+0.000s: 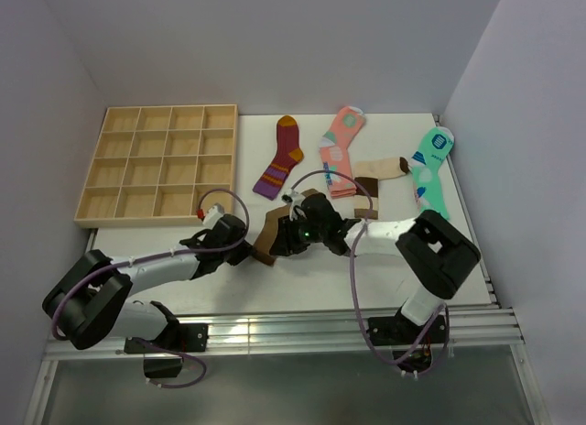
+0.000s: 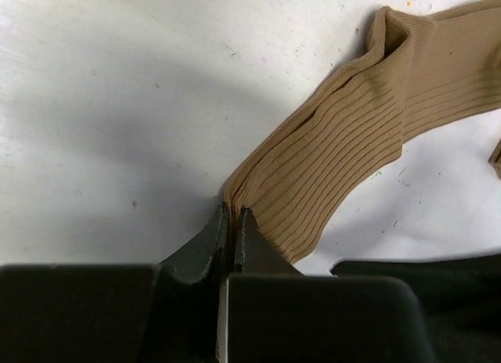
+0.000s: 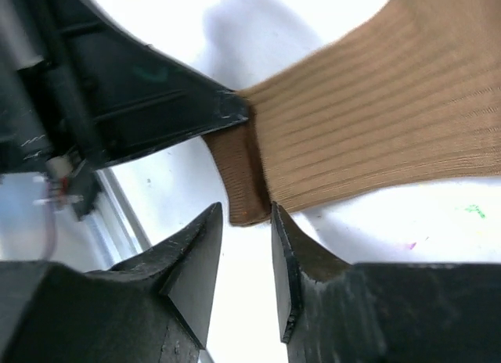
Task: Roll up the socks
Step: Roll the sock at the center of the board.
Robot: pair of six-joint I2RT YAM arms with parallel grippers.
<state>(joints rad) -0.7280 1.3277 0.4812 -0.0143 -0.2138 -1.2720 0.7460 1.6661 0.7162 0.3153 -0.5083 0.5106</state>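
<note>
Left wrist view: the left gripper (image 2: 232,214) is closed tight on the edge of the brown sock (image 2: 344,144), which lies folded on the white table (image 2: 94,105). The right gripper (image 3: 244,213) has its fingers a little apart, with the darker cuff (image 3: 241,183) just at their tips (not pinched, as far as I see). The beige sock (image 1: 380,168) lies farther back, beside the pink sock (image 1: 341,141).
</note>
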